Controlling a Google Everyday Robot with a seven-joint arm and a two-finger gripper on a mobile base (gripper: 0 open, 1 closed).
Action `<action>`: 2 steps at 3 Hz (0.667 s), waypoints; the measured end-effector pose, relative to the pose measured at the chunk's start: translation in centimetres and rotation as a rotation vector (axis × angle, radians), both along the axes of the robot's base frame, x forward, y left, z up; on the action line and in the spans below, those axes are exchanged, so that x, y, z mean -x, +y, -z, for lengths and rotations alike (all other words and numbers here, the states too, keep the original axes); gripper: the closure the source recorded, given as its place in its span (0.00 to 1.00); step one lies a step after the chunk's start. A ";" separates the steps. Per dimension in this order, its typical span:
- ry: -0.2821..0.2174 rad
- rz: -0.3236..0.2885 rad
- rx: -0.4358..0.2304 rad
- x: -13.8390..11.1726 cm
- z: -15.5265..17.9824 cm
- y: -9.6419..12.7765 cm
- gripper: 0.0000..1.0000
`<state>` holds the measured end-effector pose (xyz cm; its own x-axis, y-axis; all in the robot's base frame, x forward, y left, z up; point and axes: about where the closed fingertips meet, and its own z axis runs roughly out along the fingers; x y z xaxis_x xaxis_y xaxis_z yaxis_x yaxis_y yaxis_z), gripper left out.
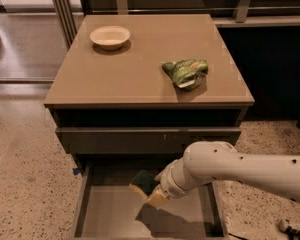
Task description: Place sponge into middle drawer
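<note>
The sponge (pixel 144 182), yellow foam with a dark green layer, hangs tilted at the end of my white arm, just above the floor of the open middle drawer (pixel 110 214). It casts a shadow on the drawer floor. My gripper (pixel 159 193) is mostly hidden behind the arm's wrist and is shut on the sponge, inside the drawer's back half, right of its centre.
A closed drawer front (pixel 150 139) with small pale scratches sits above the open drawer. On the cabinet top stand a white bowl (pixel 110 36) at the back left and a green-and-white snack bag (pixel 186 72) at the right. Speckled floor lies on both sides.
</note>
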<state>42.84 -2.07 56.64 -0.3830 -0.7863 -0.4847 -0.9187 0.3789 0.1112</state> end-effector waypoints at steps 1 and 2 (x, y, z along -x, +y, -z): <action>0.000 0.000 0.000 0.0 0.0 0.0 1.00; -0.008 0.007 0.001 0.2 1.0 0.0 1.00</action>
<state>42.67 -2.11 55.68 -0.3847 -0.7840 -0.4871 -0.9168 0.3859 0.1031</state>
